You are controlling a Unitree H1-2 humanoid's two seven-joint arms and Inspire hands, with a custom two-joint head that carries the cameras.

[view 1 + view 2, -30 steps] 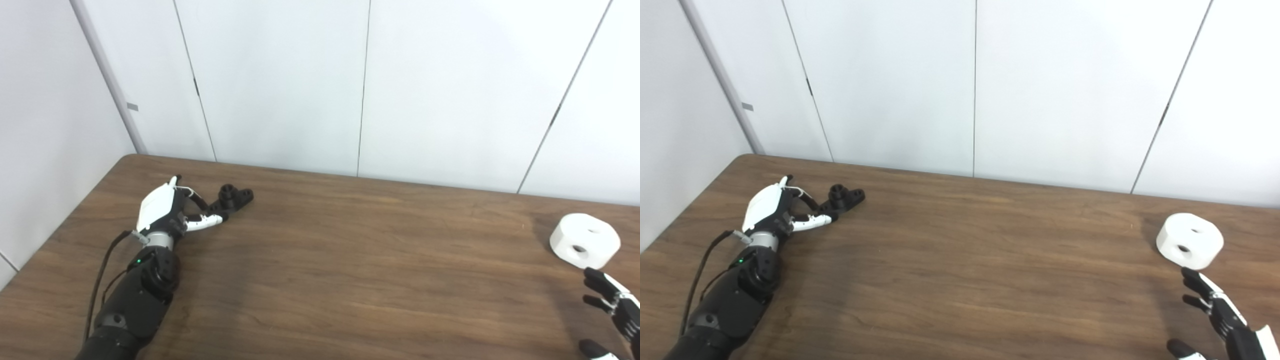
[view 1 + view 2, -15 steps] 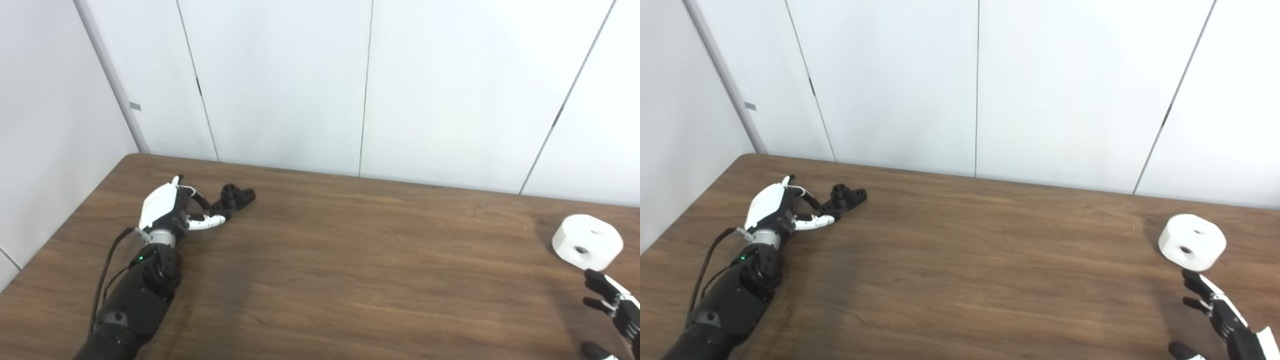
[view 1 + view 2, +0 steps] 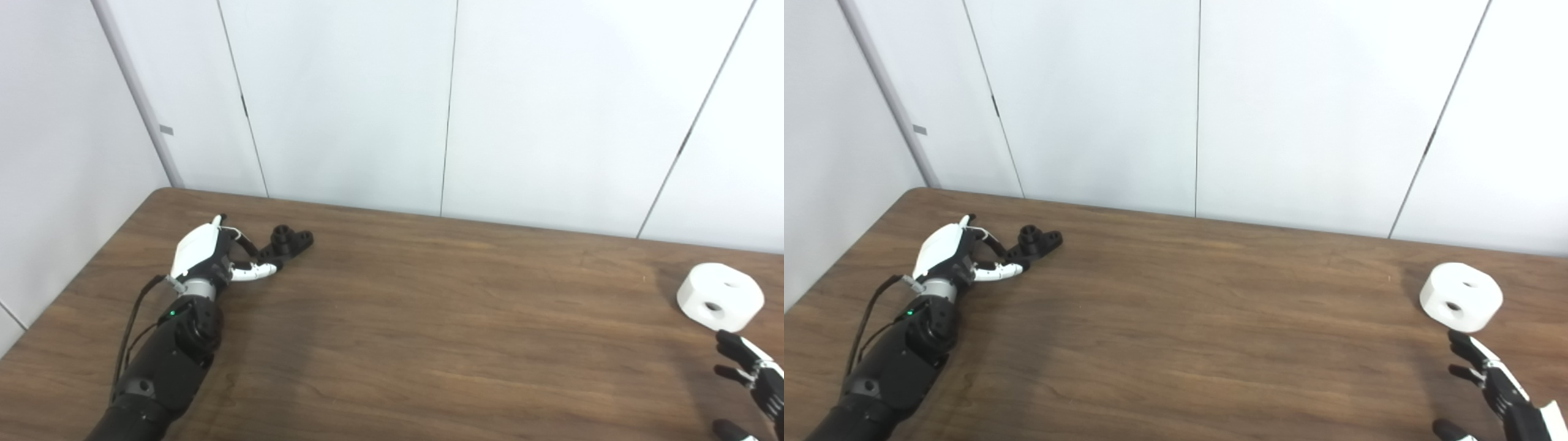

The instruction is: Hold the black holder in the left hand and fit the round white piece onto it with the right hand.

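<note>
The black holder (image 3: 286,241) lies on the brown table (image 3: 429,318) at the far left. My left hand (image 3: 211,257) rests just left of it, its fingers spread around the holder's near end without closing on it. The round white piece (image 3: 720,296), a thick disc with two holes, sits at the far right. My right hand (image 3: 750,380) hovers below and in front of the white piece, fingers apart, a short gap between its fingertips and the disc. Part of that hand is cut off by the picture's corner.
White wall panels (image 3: 447,104) rise straight behind the table's far edge. The table's left edge runs close beside my left arm (image 3: 165,361). Bare wood lies between the two objects.
The whole picture has shifted slightly, so the camera moved. My left hand has edged a little toward the holder. The right hand stays nearly where it was.
</note>
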